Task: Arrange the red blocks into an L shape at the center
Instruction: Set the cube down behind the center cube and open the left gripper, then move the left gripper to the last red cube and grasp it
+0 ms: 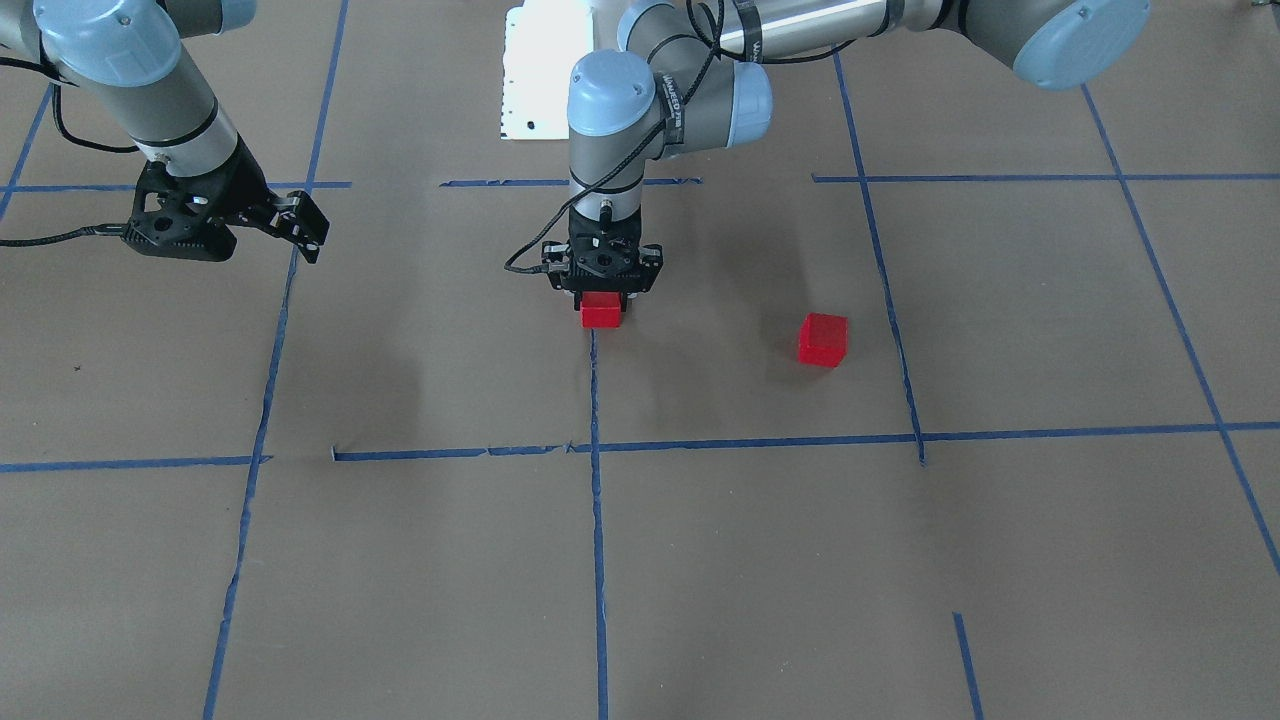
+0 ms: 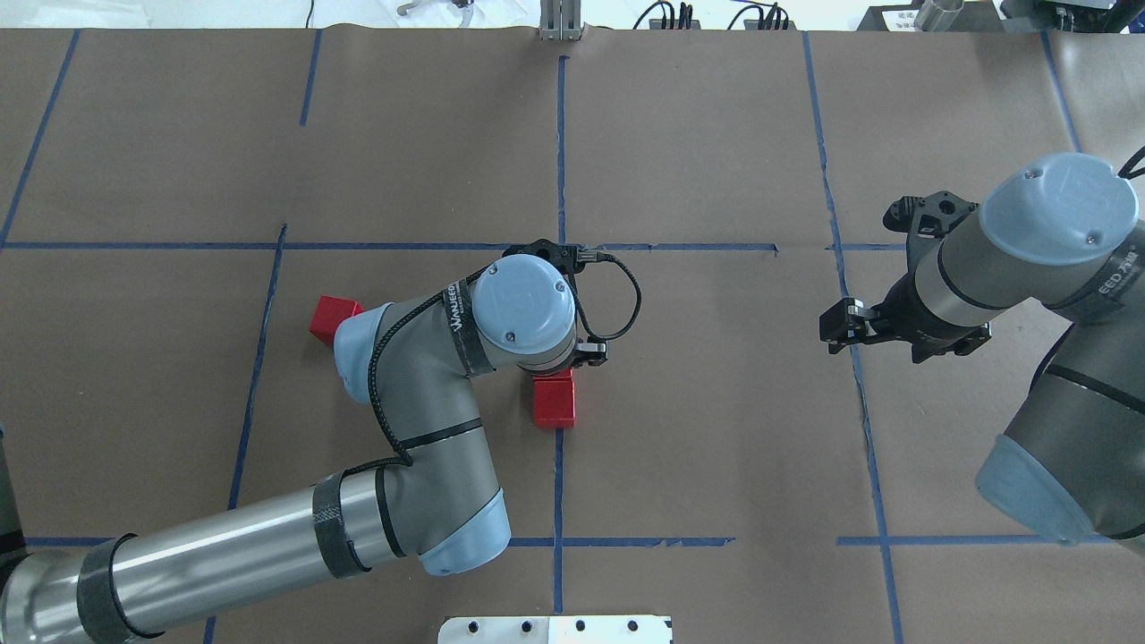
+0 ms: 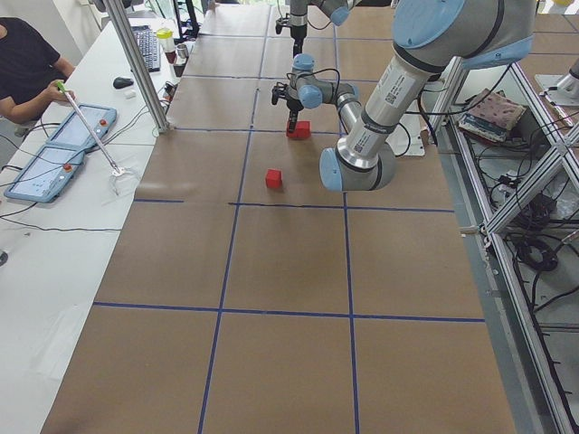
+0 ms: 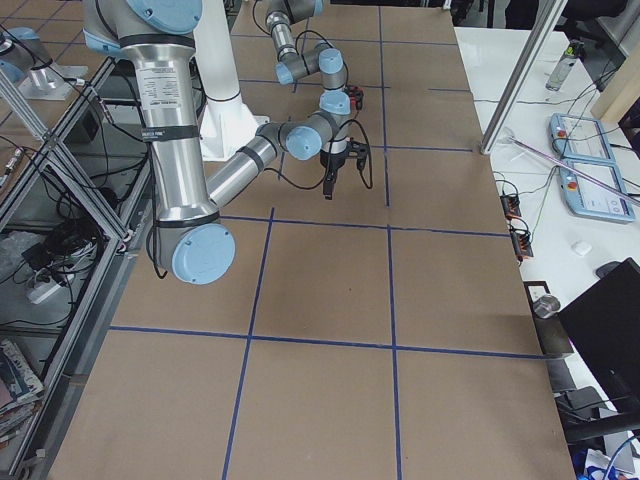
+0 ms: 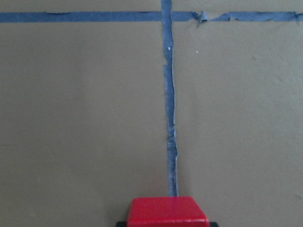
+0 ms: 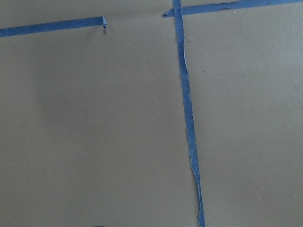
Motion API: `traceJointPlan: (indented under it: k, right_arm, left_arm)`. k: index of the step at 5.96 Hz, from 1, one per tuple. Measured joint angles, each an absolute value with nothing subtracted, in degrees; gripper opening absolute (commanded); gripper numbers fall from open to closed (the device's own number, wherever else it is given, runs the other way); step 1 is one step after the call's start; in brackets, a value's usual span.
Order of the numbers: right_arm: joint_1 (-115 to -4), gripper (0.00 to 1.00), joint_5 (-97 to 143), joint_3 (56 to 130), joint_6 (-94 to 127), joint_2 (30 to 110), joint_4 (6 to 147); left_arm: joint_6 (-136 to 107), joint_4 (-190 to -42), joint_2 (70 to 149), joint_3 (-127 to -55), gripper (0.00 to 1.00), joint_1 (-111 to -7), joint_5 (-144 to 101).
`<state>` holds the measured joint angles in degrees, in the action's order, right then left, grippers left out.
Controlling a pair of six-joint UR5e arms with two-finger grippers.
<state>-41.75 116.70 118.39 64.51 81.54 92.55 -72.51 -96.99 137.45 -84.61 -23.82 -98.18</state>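
Observation:
My left gripper [image 1: 602,292] stands upright and low at the center, opening around a red block [image 1: 601,311]. That block sits on the vertical blue tape line [image 1: 595,400]. In the left wrist view the block [image 5: 168,213] sits at the bottom edge with dark fingertips against both its sides. In the overhead view the red [image 2: 553,402] below my wrist looks longer than one cube, so a second cube may touch it. A loose red block [image 1: 822,340] lies apart on my left side, also in the overhead view [image 2: 329,318]. My right gripper [image 1: 305,230] is open and empty, raised well off to my right.
The brown paper carries a blue tape grid [image 2: 841,268]. A white base plate [image 1: 540,70] sits at the robot's edge. An operator with a tablet [image 3: 68,154] sits at a side desk across the table. My left elbow [image 2: 358,344] partly covers the loose block.

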Motion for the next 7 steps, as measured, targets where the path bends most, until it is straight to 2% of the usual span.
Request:
traceJointPlan:
  k: [2,4,6,7]
  right_arm:
    - [-41.93,1.0,116.77,118.49,64.49,81.56,92.55]
    - [-44.63,1.0,119.63,118.55,63.1,81.64,92.55]
    - [-48.95,1.0,122.92,118.56,57.4,84.1,92.55]
    - [-50.17,1.0,123.33,118.57,55.44,85.25,92.55]
  left_arm:
    - [-72.48,-97.07,137.48,-85.88,0.95,-24.09,-98.24]
    - [-71.38,-97.04,134.92,-91.17,0.95,-27.12,-98.68]
    - [-63.44,-97.66,126.6,-98.34,0.95,-31.74,-100.05]
    - [-57.13,-98.01,122.42,-99.74,0.95,-35.31,-103.26]
